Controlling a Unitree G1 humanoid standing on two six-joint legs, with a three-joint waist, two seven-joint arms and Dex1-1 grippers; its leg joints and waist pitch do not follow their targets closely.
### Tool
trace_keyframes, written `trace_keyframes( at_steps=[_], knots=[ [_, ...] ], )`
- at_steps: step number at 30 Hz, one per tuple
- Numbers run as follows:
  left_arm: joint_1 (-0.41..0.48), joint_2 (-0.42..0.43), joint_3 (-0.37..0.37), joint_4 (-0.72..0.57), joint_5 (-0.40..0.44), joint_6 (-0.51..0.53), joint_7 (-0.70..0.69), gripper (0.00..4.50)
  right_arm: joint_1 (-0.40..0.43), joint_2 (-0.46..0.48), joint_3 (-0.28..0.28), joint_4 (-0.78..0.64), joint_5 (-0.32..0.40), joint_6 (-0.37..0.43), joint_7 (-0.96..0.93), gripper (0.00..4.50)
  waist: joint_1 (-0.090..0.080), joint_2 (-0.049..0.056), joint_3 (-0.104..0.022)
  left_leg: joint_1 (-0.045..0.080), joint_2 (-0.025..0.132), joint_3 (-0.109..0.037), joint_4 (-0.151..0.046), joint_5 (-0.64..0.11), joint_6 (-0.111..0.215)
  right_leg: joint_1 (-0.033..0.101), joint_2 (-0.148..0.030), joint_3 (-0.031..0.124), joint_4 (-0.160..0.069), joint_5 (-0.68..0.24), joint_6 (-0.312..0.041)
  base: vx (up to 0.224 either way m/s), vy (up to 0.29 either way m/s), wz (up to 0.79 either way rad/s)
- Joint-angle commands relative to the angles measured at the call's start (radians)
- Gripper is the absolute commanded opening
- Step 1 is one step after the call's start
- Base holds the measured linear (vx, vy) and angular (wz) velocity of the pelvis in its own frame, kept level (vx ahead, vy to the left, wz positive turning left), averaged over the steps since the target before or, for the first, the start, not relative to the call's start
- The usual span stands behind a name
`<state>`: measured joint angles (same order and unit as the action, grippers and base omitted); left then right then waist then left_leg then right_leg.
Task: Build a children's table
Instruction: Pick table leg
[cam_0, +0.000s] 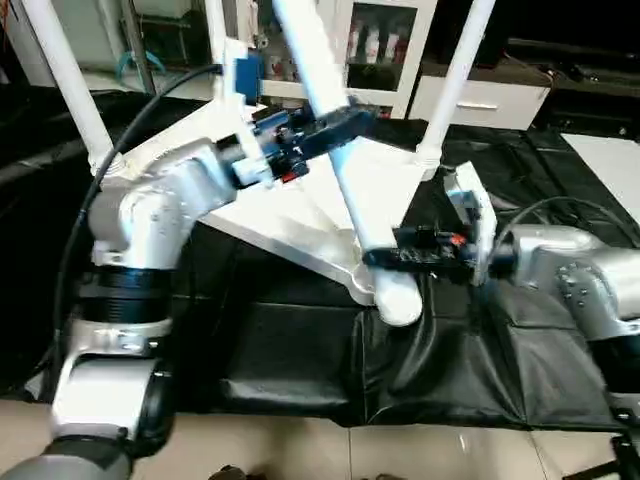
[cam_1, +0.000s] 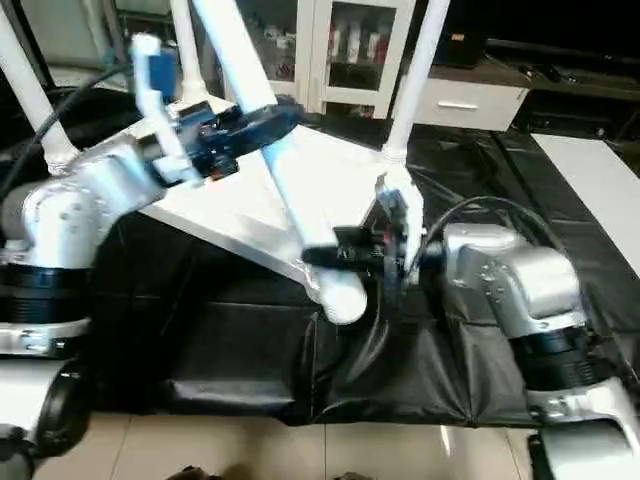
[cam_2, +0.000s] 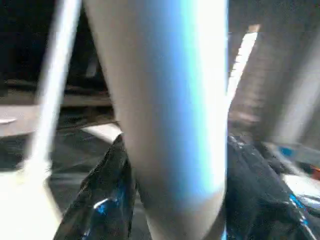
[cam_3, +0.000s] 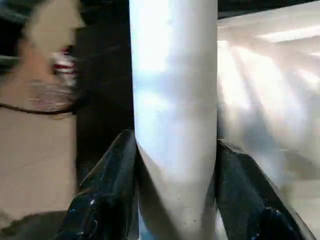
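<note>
Three legs (cam_0: 68, 80) already stand in the upturned tabletop (cam_0: 300, 215), while my left gripper (cam_0: 335, 125) and right gripper (cam_0: 400, 255) clasp the fourth leg (cam_0: 340, 170), tilted at the near corner socket (cam_0: 395, 295), which I judge not seated.

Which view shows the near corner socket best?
Left eye view: the near corner socket sits in plain sight with the held leg slanting past in front of it. Right eye view shows the same. Both wrist views show the leg up close between fingers.

Upright legs (cam_0: 70, 85) at far tabletop (cam_0: 300, 215) corners; open black mat (cam_0: 290, 360) in front.
</note>
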<state>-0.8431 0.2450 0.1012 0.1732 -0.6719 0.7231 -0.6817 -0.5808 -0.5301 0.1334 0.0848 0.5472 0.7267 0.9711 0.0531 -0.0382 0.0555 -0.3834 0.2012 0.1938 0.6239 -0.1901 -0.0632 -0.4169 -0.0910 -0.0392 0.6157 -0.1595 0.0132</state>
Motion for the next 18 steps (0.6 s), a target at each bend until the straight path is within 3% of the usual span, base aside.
trace_keyframes(
  at_steps=[1,2,3,4,6,9,13,15,18],
  knots=[
    [0.007,-0.038,0.024,-0.015,0.053,-0.016,0.157,2.82,0.004,0.049,-0.010,-0.028,-0.090,-0.098,-0.135,1.88,-0.002,0.004,-0.078,0.019,0.021,-0.007,-0.071,-0.129,-0.026,0.055,-0.032,0.026,-0.054,-0.139,-0.239,0.000,0.000,0.00],
    [0.007,-0.038,0.024,-0.015,0.053,-0.016,0.157,2.82,0.004,0.049,-0.010,-0.028,-0.090,-0.098,-0.135,1.88,-0.002,0.004,-0.078,0.019,0.021,-0.007,-0.071,-0.129,-0.026,0.055,-0.032,0.026,-0.054,-0.139,-0.239,0.000,0.000,0.00],
    [0.025,-0.061,0.037,-0.030,0.053,-0.020,0.197,2.87,0.015,0.070,0.031,-0.046,-0.186,-0.184,-0.214,1.86,-0.002,0.002,-0.079,0.018,0.019,-0.007,-0.070,-0.118,-0.030,0.055,-0.032,0.025,-0.055,-0.141,-0.230,0.000,0.000,0.00],
    [0.034,-0.076,0.048,-0.037,0.046,-0.023,0.217,2.89,0.021,0.080,0.050,-0.057,-0.222,-0.209,-0.247,1.86,-0.004,0.003,-0.077,0.018,0.017,-0.006,-0.071,-0.119,-0.030,0.054,-0.029,0.025,-0.057,-0.145,-0.226,0.000,0.000,0.00],
    [0.039,-0.086,0.056,-0.041,0.041,-0.026,0.232,2.89,0.024,0.086,0.061,-0.065,-0.241,-0.222,-0.266,1.86,-0.004,0.004,-0.078,0.018,0.017,-0.006,-0.072,-0.116,-0.029,0.056,-0.027,0.025,-0.056,-0.130,-0.222,0.000,0.000,0.00],
    [0.035,-0.161,0.121,-0.029,0.002,-0.017,0.354,2.89,0.023,0.128,0.149,-0.091,-0.435,-0.321,-0.458,1.86,-0.009,0.004,-0.076,0.018,0.013,-0.005,-0.073,-0.134,-0.036,0.053,-0.024,0.025,-0.060,-0.139,-0.218,0.000,0.000,0.00],
    [0.023,-0.196,0.157,-0.031,-0.028,-0.007,0.405,2.89,0.016,0.153,0.220,-0.098,-0.597,-0.386,-0.579,1.86,-0.014,0.006,-0.073,0.019,0.012,-0.008,-0.077,-0.187,-0.049,0.050,-0.022,0.025,-0.067,-0.208,-0.183,0.000,0.000,0.00],
    [0.020,-0.207,0.179,-0.030,-0.042,-0.001,0.440,2.89,0.008,0.161,0.256,-0.087,-0.685,-0.416,-0.657,1.84,-0.017,0.008,-0.074,0.021,0.011,-0.008,-0.076,-0.195,-0.054,0.048,-0.020,0.025,-0.066,-0.197,-0.171,0.000,0.000,0.00],
    [0.024,-0.217,0.201,-0.029,-0.044,0.003,0.476,2.89,0.009,0.171,0.284,-0.090,-0.762,-0.438,-0.726,1.84,-0.021,0.009,-0.074,0.019,0.010,-0.009,-0.077,-0.190,-0.054,0.049,-0.018,0.025,-0.063,-0.173,-0.163,0.000,0.000,0.00]
  ],
)
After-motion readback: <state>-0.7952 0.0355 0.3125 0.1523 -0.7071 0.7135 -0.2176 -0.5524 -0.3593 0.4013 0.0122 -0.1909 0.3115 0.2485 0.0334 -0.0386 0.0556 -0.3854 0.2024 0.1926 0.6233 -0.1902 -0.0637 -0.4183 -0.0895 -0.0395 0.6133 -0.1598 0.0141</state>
